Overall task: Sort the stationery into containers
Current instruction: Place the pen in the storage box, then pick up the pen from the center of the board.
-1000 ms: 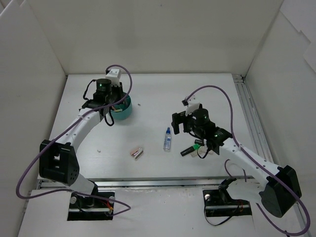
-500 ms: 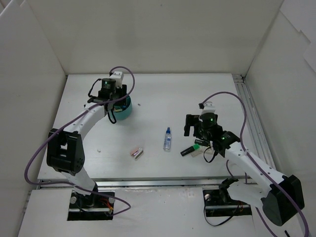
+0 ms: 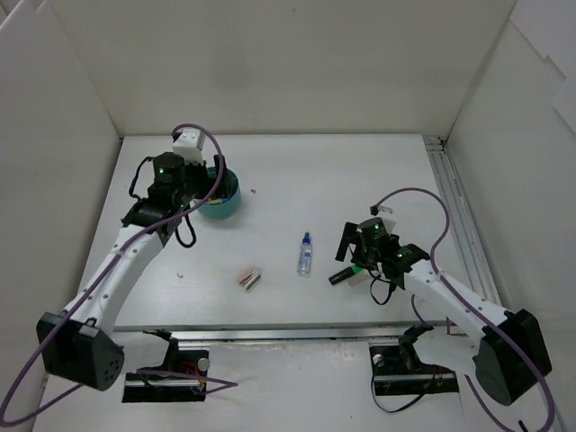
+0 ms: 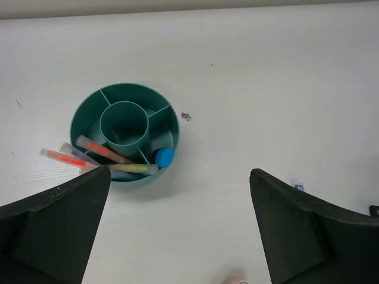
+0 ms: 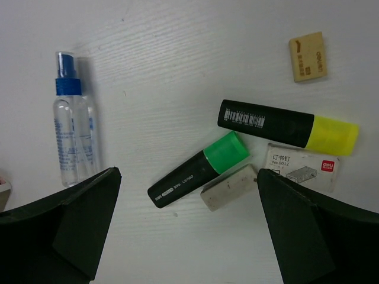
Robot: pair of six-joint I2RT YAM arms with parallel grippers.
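Note:
The round teal tub (image 4: 172, 121) with inner dividers holds an orange pen (image 4: 103, 149), a pink pen (image 4: 62, 158), a yellow pen (image 4: 133, 168) and a blue-capped piece (image 4: 164, 157). My left gripper (image 4: 180, 236) is open and empty, hanging on the near side of the tub (image 3: 225, 205). My right gripper (image 5: 186, 236) is open above a green highlighter (image 5: 198, 170), with a white eraser (image 5: 230, 187), a yellow highlighter (image 5: 287, 127) and a tan eraser (image 5: 308, 57) close by. The blue-capped clear bottle (image 5: 72, 139) lies to its left. A pink eraser (image 3: 249, 278) lies mid-table.
A small white staples box (image 5: 302, 167) lies beside the yellow highlighter. White walls enclose the table on three sides, and a metal rail (image 3: 459, 216) runs along the right edge. Cables loop over both arms.
My left gripper has opened and risen higher by the tub. My right gripper has shifted right and nearer, settling over the highlighters, still open.

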